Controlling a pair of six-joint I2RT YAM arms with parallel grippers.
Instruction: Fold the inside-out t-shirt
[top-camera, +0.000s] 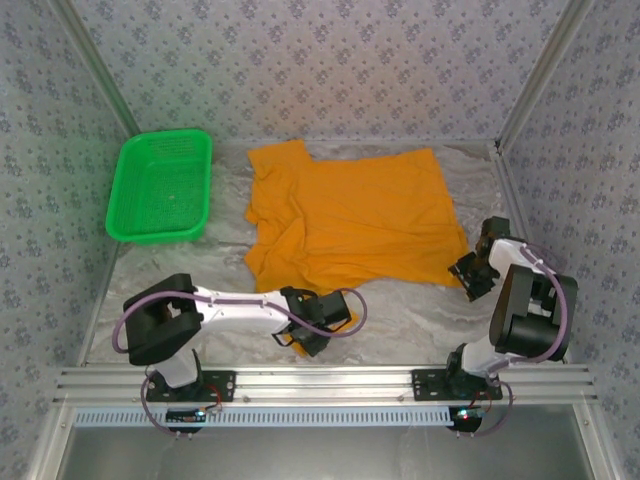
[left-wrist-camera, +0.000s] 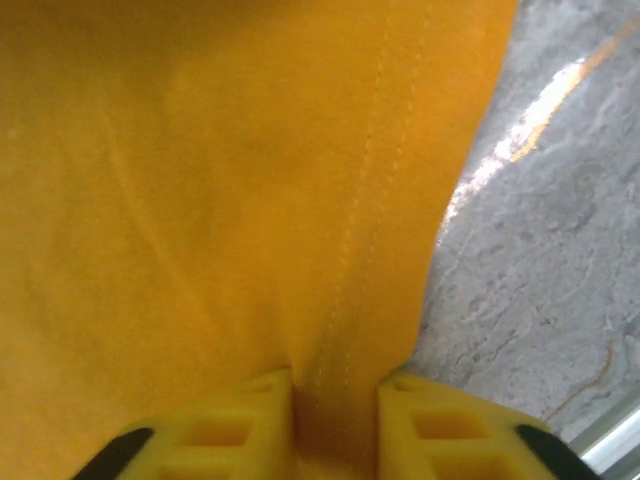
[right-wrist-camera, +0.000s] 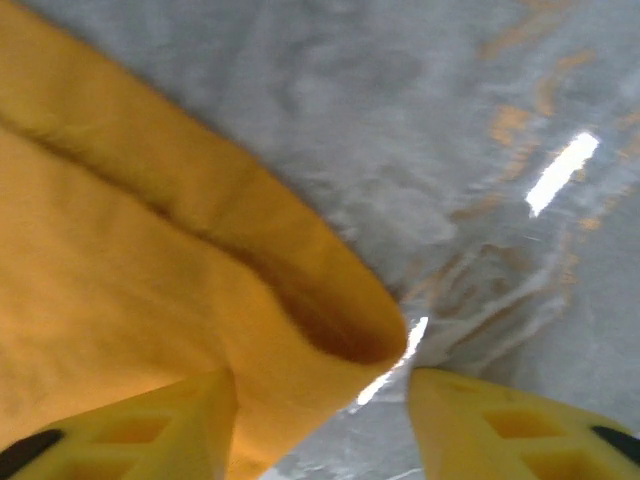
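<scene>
Tabletop (top-camera: 400, 325): grey, marbled, carries everything.
Inside-out t-shirt (top-camera: 350, 220): spread flat mid-tabletop, just right of the green basket (top-camera: 160, 190).
Left pincer (left-wrist-camera: 336, 395): clamped on the near stitched hem.
Right pincer (right-wrist-camera: 325, 390): fingers apart, straddling the shirt's rolled right edge.
Handling: seat the right grip deep over that roll, then lift both sides level with the hem taut.

No text, label, brand, number or sign can be read on the t-shirt (top-camera: 350, 215), the green basket (top-camera: 160, 190) at ten o'clock, or the patterned walls (top-camera: 320, 60)
</scene>
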